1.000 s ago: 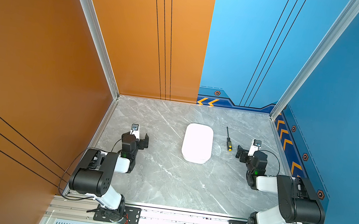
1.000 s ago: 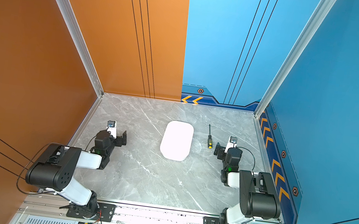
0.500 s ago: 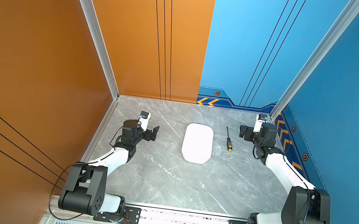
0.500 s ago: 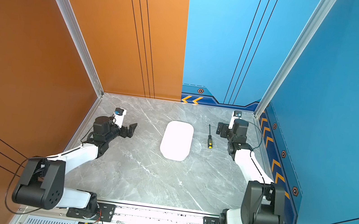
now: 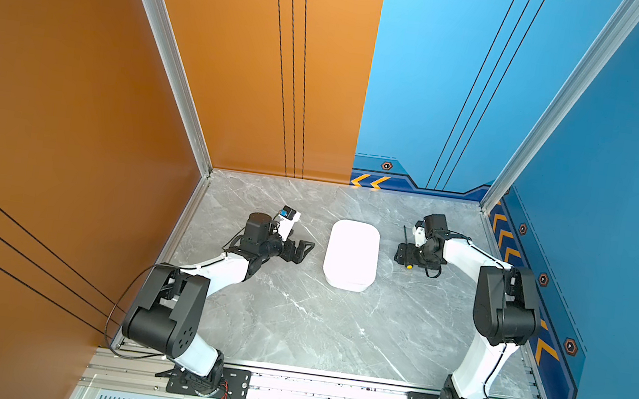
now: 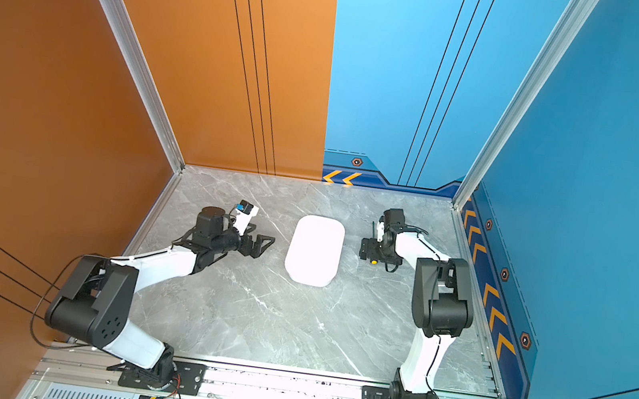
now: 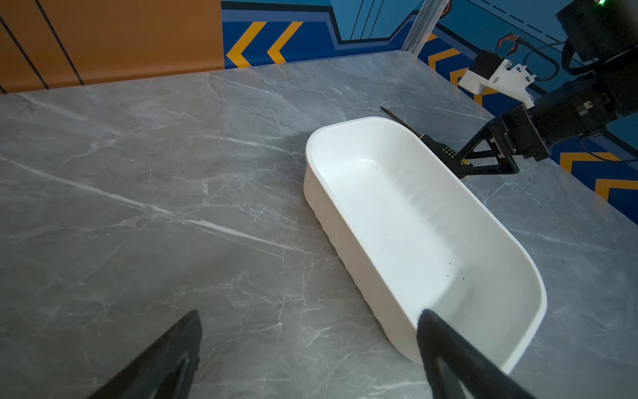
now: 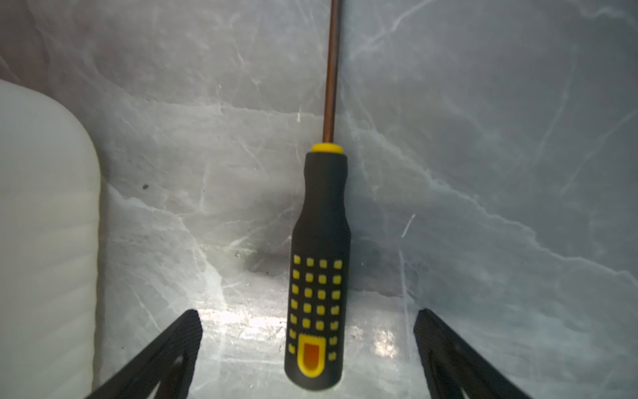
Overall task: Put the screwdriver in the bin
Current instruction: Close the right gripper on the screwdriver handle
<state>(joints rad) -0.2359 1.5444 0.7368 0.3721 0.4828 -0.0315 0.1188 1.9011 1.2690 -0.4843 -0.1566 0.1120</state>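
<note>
Left fingers [image 7: 186,328] stand spread wide, holding nothing, above the counter [image 5: 293,323] just left of the bin [image 5: 351,255] — clear of its wall. Right of the bin the screwdriver [image 8: 321,259] lies flat on the counter, its long axis parallel to the bin's long sides, shaft pointing at the back wall, yellow end cap toward the robot's base. Right fingers [image 8: 186,328] are open too — one on each side of the black handle, neither touching it.
</note>
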